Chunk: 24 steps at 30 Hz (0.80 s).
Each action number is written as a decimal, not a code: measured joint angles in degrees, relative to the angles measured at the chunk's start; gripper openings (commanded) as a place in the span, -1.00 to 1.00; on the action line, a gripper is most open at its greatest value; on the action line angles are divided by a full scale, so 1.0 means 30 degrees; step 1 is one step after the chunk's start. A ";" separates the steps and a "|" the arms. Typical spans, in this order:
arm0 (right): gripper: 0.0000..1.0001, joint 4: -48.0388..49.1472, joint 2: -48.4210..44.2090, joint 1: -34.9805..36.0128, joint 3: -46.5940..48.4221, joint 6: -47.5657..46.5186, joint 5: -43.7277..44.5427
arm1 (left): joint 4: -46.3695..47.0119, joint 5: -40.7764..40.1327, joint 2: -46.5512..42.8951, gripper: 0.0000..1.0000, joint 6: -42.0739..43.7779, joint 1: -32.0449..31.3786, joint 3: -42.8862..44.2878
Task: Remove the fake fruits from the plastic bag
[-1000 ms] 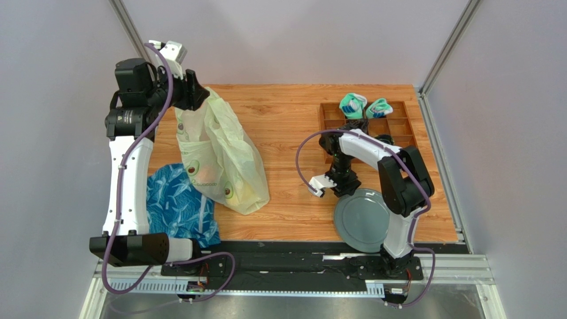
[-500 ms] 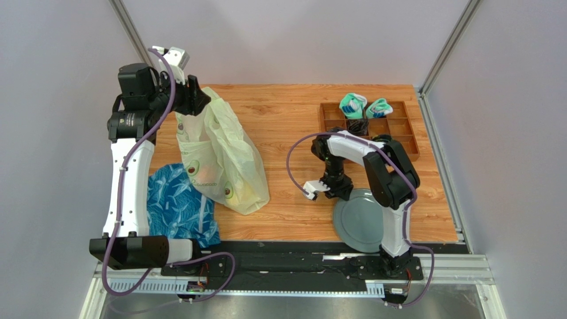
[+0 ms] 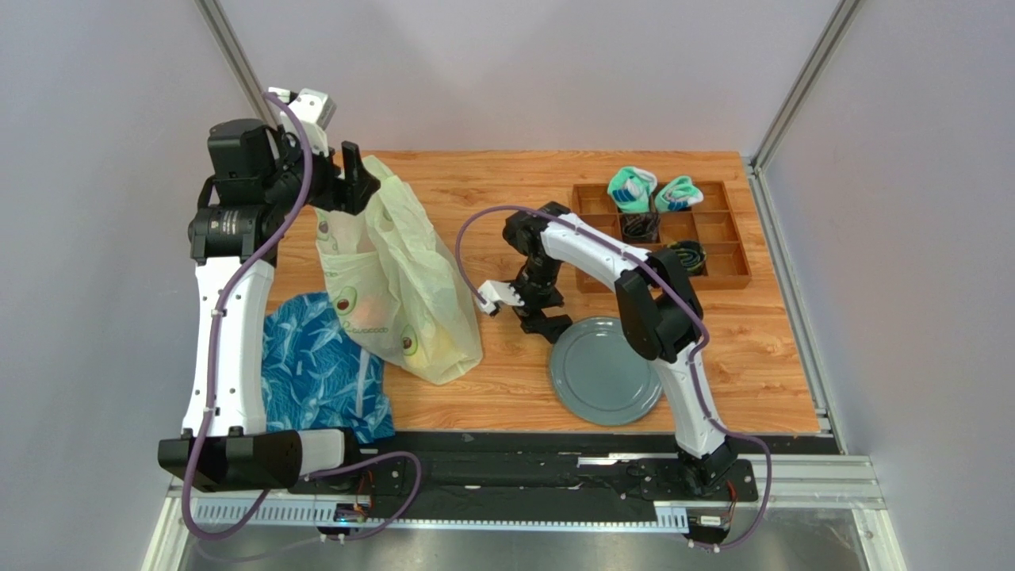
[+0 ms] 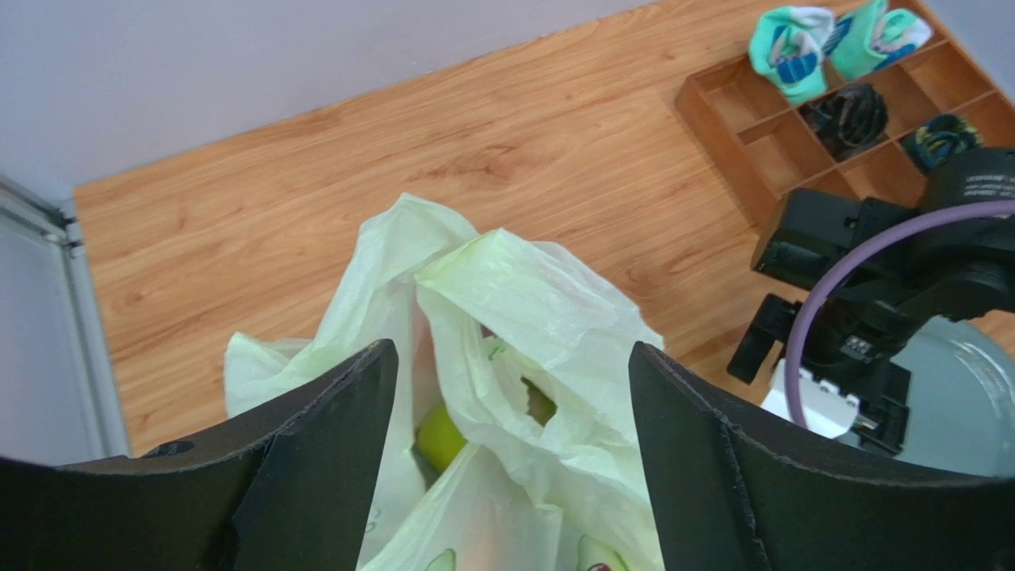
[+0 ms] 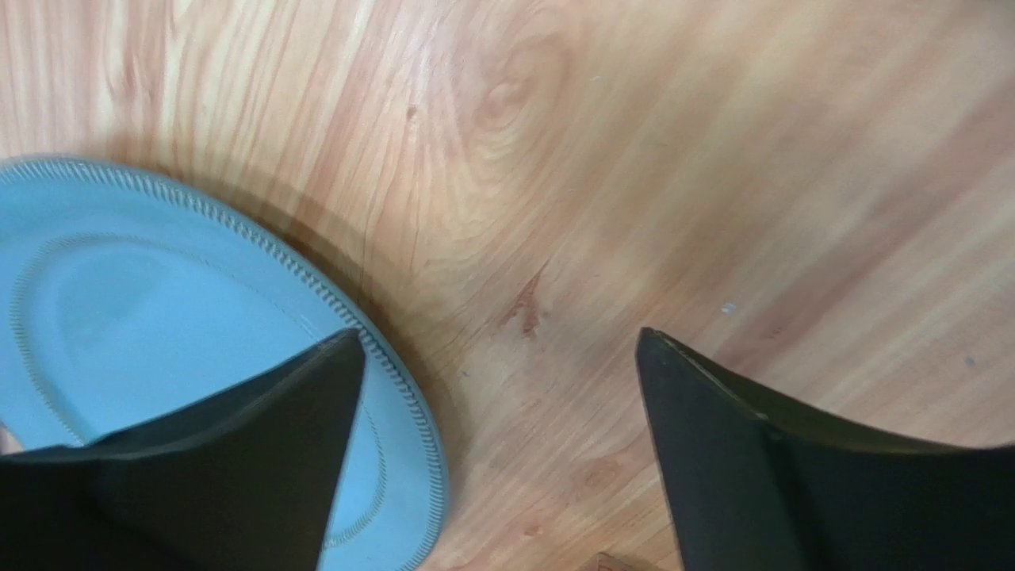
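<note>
The left gripper (image 4: 510,355) hangs over the mouth of the bag (image 3: 399,280), jaws spread wide and clamping nothing. The bag slumps on the left half of the table (image 3: 512,196) with fruits (image 4: 441,438) showing inside. The right gripper (image 5: 498,337) hovers over bare wood at the edge of the plate (image 3: 604,371), jaws also apart, empty.

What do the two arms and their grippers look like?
The left arm and right arm have white links and black joints. A purple cable loops along each. The left gripper and right gripper each have two black wedge-shaped fingers.
</note>
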 measured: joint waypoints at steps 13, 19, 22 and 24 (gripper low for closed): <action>0.84 0.2186 -0.5428 -0.2091 0.4889 1.3180 -0.6302 | -0.1435 -0.6018 -0.3781 0.64 0.0029 0.0248 -0.2929; 0.76 1.0579 -1.0142 -0.0896 0.2812 2.2017 -0.7395 | -0.1107 -0.6710 -0.2033 0.59 -0.0080 0.0248 -0.3184; 0.76 1.2662 -0.8910 0.0182 0.4218 2.3919 -0.7351 | -0.0882 -0.6703 -0.0189 0.59 -0.0168 0.0248 -0.2237; 0.77 1.3675 -0.7672 0.0743 0.4947 2.4713 -0.7140 | -0.0605 -0.6666 0.0729 0.59 -0.0153 0.0248 -0.1836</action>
